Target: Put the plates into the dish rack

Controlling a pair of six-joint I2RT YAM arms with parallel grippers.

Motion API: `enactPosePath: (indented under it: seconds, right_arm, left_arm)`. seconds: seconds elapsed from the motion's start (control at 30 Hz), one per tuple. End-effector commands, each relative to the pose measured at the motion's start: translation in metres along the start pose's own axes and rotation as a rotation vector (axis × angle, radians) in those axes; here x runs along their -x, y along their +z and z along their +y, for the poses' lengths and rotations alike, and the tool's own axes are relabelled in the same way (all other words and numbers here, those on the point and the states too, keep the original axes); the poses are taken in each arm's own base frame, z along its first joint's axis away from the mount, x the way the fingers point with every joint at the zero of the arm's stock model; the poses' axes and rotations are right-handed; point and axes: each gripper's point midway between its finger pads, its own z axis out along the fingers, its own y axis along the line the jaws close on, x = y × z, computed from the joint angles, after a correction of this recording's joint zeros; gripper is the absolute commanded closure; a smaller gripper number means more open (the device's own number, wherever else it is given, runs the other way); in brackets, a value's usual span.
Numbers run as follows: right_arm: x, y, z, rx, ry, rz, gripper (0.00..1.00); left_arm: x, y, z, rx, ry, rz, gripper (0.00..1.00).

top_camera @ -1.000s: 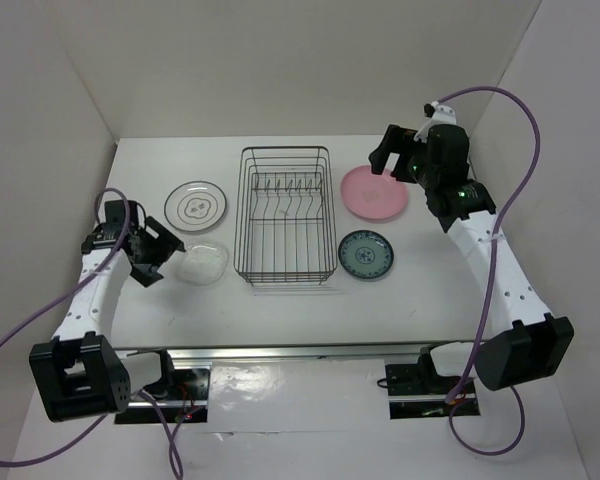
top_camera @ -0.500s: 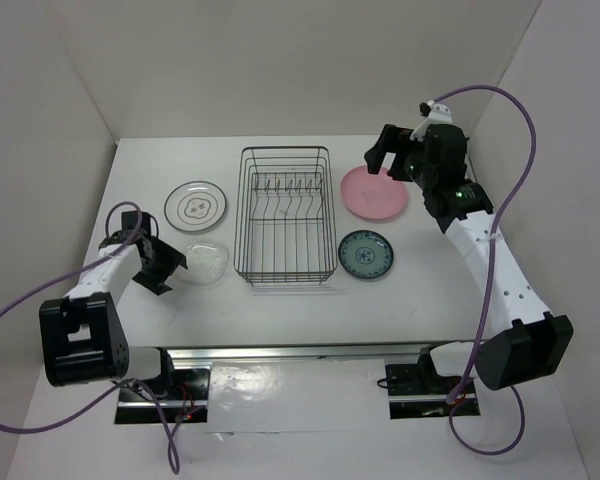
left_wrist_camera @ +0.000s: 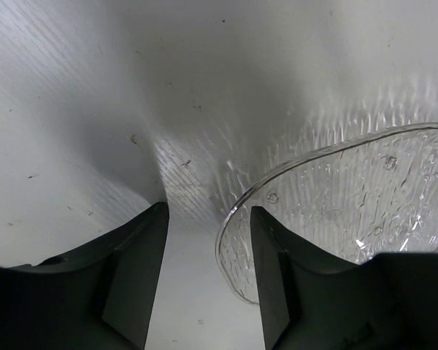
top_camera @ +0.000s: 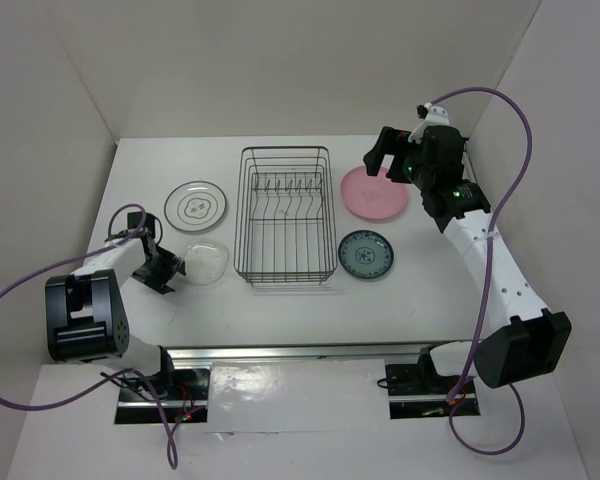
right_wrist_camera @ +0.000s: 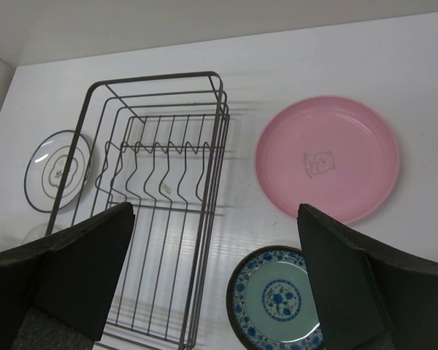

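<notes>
Fingers (left_wrist_camera: 131, 284) of left hand (left_wrist_camera: 208, 211) straddle glass plate (left_wrist_camera: 350, 197) rim.

Left gripper (left_wrist_camera: 208, 219) perhaps ajar, right gripper (right_wrist_camera: 215, 211) agape

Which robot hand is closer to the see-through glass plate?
Left. The left gripper has the clear squarish glass plate's rim between its open fingers; the right gripper hovers far away, by the round pink plate.

Wire dish rack (top_camera: 285, 215) centre, pink plate (top_camera: 374, 192) right, left tool (top_camera: 175, 268) beside glass dish (top_camera: 208, 262)
</notes>
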Motion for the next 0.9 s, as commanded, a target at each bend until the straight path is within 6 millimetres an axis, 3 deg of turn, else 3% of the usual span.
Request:
enactPosePath:
  seconds: [0.0, 0.03, 0.2, 0.23, 0.27, 0.33, 0.63, 0.77, 0.8, 0.87]
  right_arm:
    - [0.013, -0.003, 0.009, 0.035, -0.019, -0.051, 0.00]
    - [0.013, -0.003, 0.009, 0.035, -0.019, -0.051, 0.00]
    - [0.018, -0.005, 0.009, 0.032, -0.019, -0.071, 0.00]
    - [0.018, -0.005, 0.009, 0.032, -0.019, -0.071, 0.00]
    - [0.018, -0.006, 0.011, 0.041, -0.020, -0.069, 0.00]
    - [0.018, -0.006, 0.011, 0.041, -0.020, -0.069, 0.00]
    - [0.016, -0.006, 0.015, 0.063, -0.011, -0.061, 0.00]
    - [0.014, -0.003, 0.019, 0.089, -0.012, -0.052, 0.00]
    - [0.016, -0.003, 0.023, 0.108, -0.005, -0.058, 0.00]
    - [0.012, 0.000, 0.029, 0.147, -0.006, -0.041, 0.00]
  left_arm:
    - [0.000, 0.007, 0.011, 0.064, -0.035, 0.001, 0.39]
    - [-0.003, 0.008, 0.015, 0.073, -0.035, 0.008, 0.39]
    - [-0.004, 0.001, 0.023, 0.084, -0.045, -0.011, 0.81]
    - [-0.004, 0.001, 0.027, 0.104, -0.043, -0.015, 0.81]
    - [-0.003, -0.002, 0.028, 0.106, -0.055, -0.026, 0.92]
    - [-0.001, -0.010, 0.030, 0.102, -0.067, -0.042, 0.99]
    - [-0.020, -0.053, 0.028, -0.029, -0.046, -0.012, 1.00]
    - [-0.012, -0.101, 0.016, -0.200, 0.006, -0.113, 1.00]
    - [-0.002, -0.131, 0.004, -0.301, 0.022, -0.195, 1.00]
    - [0.008, -0.163, -0.003, -0.379, 0.068, -0.283, 1.00]
